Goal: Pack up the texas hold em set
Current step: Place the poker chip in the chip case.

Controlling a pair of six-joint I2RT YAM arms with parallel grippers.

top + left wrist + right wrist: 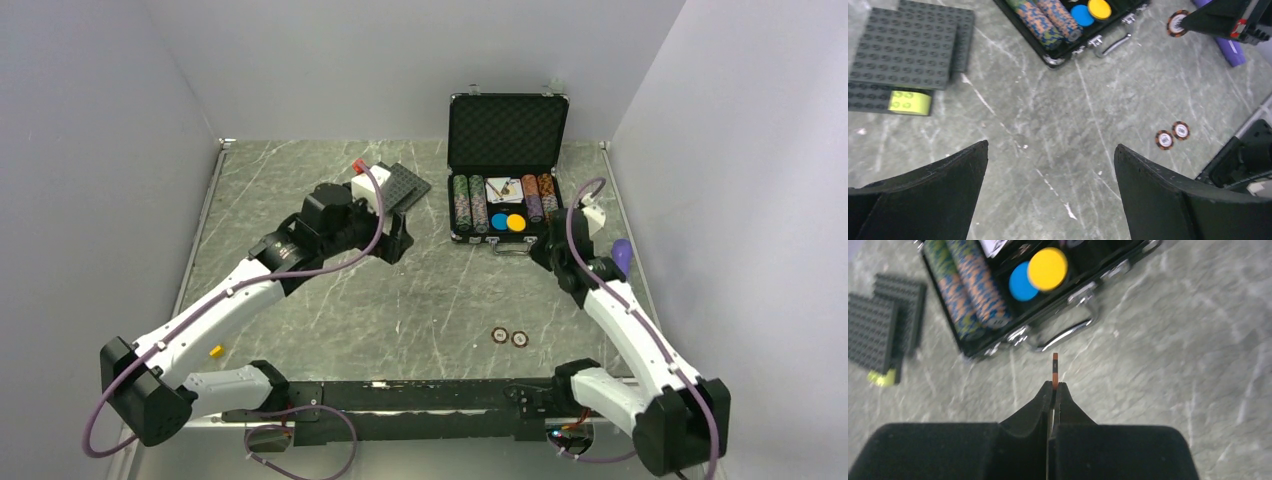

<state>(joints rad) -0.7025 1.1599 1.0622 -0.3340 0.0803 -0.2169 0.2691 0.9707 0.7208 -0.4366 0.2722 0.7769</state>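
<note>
1. While my right pincer [1053, 387] is clenched on a brown-and-white poker chip [1054, 367], pinched edge-on with most of the disc proud of the fingertips, hold the clamp firm. The contact patch is small, so the chip could pivot.
2. Position: the pincer hangs over the grey marbled table [1168, 340], just short of the chrome handle [1068, 335] of the black silver-edged briefcase [507, 128]. The briefcase lies open at the far right of the table, with its foam-lined lid upright.
3. Advance over the front wall toward the brownish chip rows [538, 196] on the tray's right side. Avoid the green-and-orange rows [973, 290] on the left, and the blue disc [1021, 282] and yellow disc [1047, 268] at front centre.
4. Turn the wrist until the chip's face is parallel to its neighbours. Lower it edge first, and release only once it is seated in the trough.
5. My left pincer [1050, 147] stands released and empty above bare table. Two loose brown chips [499, 335] lie near the arm bases, well apart from the briefcase. In my judgement they are next.
</note>
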